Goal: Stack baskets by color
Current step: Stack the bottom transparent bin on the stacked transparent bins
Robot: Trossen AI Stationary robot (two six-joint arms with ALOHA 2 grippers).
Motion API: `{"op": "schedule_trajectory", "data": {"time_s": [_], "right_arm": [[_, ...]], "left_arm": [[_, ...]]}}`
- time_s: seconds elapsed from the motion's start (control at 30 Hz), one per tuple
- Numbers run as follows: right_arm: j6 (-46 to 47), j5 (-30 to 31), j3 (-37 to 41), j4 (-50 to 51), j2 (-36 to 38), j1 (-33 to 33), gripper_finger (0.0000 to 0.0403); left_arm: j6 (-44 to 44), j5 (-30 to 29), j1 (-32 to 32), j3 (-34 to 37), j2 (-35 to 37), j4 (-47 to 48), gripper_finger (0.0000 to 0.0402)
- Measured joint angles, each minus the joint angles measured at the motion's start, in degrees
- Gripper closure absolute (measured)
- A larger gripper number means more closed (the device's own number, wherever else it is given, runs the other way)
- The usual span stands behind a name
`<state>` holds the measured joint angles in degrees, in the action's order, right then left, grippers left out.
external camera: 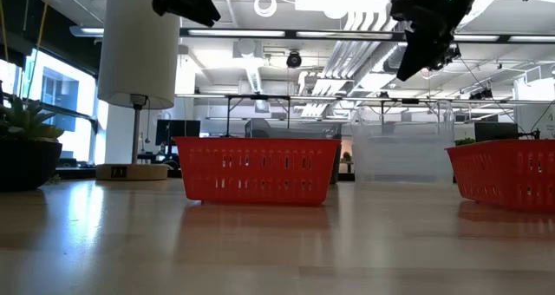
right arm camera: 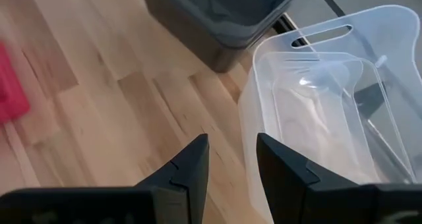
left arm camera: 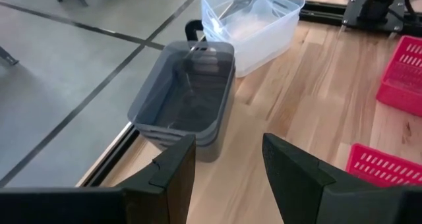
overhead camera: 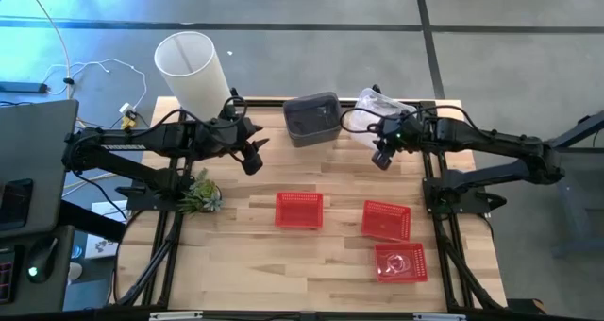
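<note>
Dark grey baskets [overhead camera: 311, 118] sit nested in one stack at the table's far edge, also seen as the grey stack [left arm camera: 188, 99]. Right of them stand nested clear baskets [overhead camera: 382, 104], the clear stack [right arm camera: 330, 105]. Three red mesh baskets [overhead camera: 298, 210], [overhead camera: 386, 220], [overhead camera: 400, 261] rest singly on the near half of the table. My left gripper [overhead camera: 253, 160] hovers open, left of the grey stack and nearer than it, fingers empty [left arm camera: 227, 178]. My right gripper [overhead camera: 382, 158] hovers open just short of the clear stack, nothing between its fingers [right arm camera: 231, 165].
A tall white cylindrical lamp [overhead camera: 193, 71] stands at the far left corner. A small green plant [overhead camera: 200, 196] sits at the left edge. In the low view both grippers, left [external camera: 186, 0] and right [external camera: 425, 43], hang well above the red basket [external camera: 256, 169].
</note>
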<state>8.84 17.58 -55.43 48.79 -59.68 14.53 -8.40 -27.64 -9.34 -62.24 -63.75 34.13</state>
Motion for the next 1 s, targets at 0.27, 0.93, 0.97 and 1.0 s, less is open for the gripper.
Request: {"op": "schedule_trajectory", "data": {"time_s": [0.27, 0.93, 0.97, 1.0], "right_arm": [[-2.4, 4.1, 0.0, 1.0, -5.1, -0.5, 0.0289], [0.2, 15.4, 0.0, -0.2, -20.8, 0.1, 0.0290], [0.4, 15.4, 0.0, -0.2, -21.2, 0.4, 0.0290], [0.7, 15.4, 0.0, -0.2, -21.4, 0.7, 0.0292]], "left_arm": [[0.0, 0.0, 0.0, 0.0, 0.0, 1.8, 0.0239], [0.5, 0.0, 0.0, 0.0, 0.0, 2.1, 0.0239], [0.5, 0.0, 0.0, 0.0, 0.0, 2.1, 0.0239], [0.5, 0.0, 0.0, 0.0, 0.0, 2.1, 0.0239]]}}
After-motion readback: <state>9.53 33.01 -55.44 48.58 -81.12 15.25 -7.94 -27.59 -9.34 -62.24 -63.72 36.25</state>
